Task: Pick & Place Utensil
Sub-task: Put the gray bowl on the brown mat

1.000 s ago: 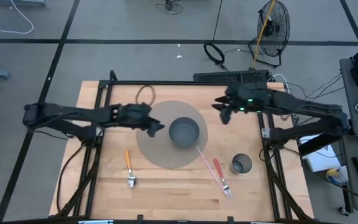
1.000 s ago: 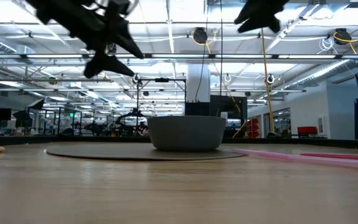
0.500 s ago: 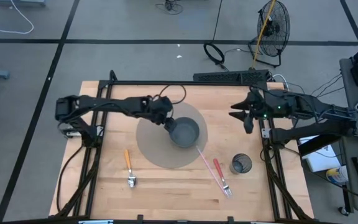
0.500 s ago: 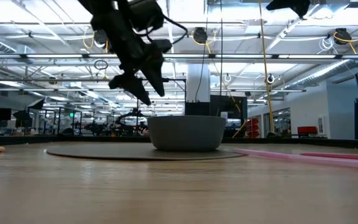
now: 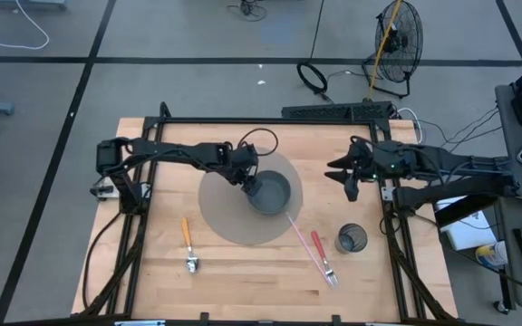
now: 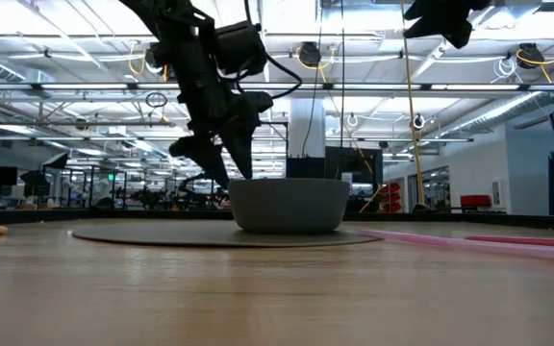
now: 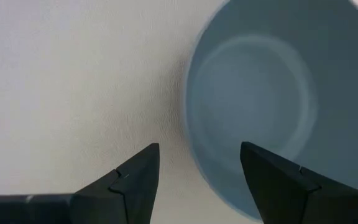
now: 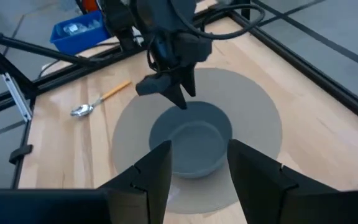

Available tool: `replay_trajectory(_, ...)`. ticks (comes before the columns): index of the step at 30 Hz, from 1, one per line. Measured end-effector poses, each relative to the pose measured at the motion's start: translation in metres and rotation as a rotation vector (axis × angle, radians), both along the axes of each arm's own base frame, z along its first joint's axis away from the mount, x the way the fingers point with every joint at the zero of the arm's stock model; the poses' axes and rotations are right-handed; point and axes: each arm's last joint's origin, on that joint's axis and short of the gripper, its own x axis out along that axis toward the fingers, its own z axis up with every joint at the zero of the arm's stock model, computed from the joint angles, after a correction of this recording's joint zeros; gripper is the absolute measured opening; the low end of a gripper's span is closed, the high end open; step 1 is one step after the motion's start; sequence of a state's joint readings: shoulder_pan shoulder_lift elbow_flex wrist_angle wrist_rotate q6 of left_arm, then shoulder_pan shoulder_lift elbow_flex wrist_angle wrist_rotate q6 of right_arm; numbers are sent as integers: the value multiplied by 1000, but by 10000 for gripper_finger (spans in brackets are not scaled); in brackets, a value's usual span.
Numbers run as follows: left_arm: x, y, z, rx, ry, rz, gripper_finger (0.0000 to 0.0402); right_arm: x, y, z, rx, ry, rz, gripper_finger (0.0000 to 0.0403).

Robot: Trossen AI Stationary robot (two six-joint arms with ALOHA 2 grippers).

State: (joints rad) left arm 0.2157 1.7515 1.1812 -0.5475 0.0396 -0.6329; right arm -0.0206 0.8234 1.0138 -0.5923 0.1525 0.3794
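A grey-blue bowl (image 5: 272, 193) (image 6: 289, 205) stands by its base on a round grey mat (image 5: 225, 213). My left gripper (image 5: 249, 183) (image 6: 212, 163) (image 7: 197, 171) is open and points down over the bowl's left rim (image 7: 188, 118), one finger over the inside and one over the mat. My right gripper (image 5: 347, 178) (image 8: 197, 177) is open and hovers high to the right of the bowl. An orange-handled spoon (image 5: 188, 243) lies flat on the wood at the near left. A pink stick (image 5: 302, 240) and a red-handled fork (image 5: 323, 256) lie at the near right. My left gripper stands open astride the bowl's left rim (image 6: 241, 181), coming from above and slanting in from the table's left. In the low view one fingertip (image 6: 235, 171) reaches rim height. Whether it touches the rim, I cannot tell. The bowl sits upright on the mat.
A dark mesh cup (image 5: 352, 239) stands near the table's right edge, close to the fork. A black frame (image 5: 243, 122) runs along the table's far and side edges. Bare wood (image 5: 243, 281) lies along the near edge.
My left gripper has travelled right toward the bowl, tipped its fingers downward and come down to the bowl's left rim. My right gripper has drawn back from the far middle toward the table's right edge, staying high. The bowl and utensils have not moved.
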Motion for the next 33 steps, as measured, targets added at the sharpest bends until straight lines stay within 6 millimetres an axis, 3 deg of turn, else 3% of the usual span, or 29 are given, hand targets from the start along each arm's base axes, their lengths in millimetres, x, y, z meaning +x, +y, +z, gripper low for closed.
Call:
replay_trajectory(10, 6, 2, -20, -50, 31, -17, 230, 1, 0, 5, -7, -56, 5, 153)
replay_trajectory(17, 6, 2, -21, -40, 37, -12, 223, 1, 0, 5, -3, -55, 3, 153)
replay_trajectory(33, 5, 3, -19, -24, 40, -33, 10, 1, 0, 5, -8, -54, 2, 153)
